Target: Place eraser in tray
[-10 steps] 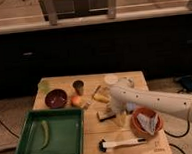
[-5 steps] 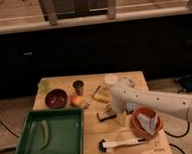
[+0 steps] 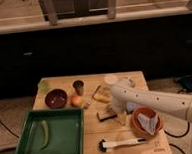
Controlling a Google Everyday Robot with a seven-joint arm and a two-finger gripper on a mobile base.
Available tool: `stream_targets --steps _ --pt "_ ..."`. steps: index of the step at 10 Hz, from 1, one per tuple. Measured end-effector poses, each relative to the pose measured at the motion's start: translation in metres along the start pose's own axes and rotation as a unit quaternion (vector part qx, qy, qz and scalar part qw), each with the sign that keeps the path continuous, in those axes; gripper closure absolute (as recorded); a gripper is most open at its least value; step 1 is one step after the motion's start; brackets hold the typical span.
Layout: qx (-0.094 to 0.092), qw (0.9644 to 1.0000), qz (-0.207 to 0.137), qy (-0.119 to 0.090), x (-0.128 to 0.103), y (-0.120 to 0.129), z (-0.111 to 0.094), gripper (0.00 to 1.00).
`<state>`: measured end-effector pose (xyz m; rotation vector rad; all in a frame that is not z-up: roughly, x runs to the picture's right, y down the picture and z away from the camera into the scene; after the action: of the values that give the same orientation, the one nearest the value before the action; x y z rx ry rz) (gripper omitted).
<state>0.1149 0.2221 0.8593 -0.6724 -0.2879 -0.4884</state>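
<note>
The eraser (image 3: 105, 115), a small block with a tan top and a dark base, lies on the wooden table just right of the tray's far right corner. The green tray (image 3: 69, 144) sits at the front left of the table and holds a long green pod (image 3: 45, 133). My gripper (image 3: 114, 111) reaches down from the white arm (image 3: 157, 104) that comes in from the right. It is at the eraser's right side, low over the table.
A dark red bowl (image 3: 56, 98), an orange fruit (image 3: 76, 100) and a small dark cup (image 3: 78, 86) stand behind the tray. Yellow pieces (image 3: 101, 96) lie mid-table. An orange-brown bowl (image 3: 139, 129) with a blue-grey pad is at the right. A white-handled brush (image 3: 117, 143) lies at the front edge.
</note>
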Motion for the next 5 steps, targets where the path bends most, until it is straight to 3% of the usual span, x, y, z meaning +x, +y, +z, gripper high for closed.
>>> stream_targets --steps 5 --pt "0.000 0.9998 -0.019 -0.001 0.0026 -0.0003 0.0016 0.20"
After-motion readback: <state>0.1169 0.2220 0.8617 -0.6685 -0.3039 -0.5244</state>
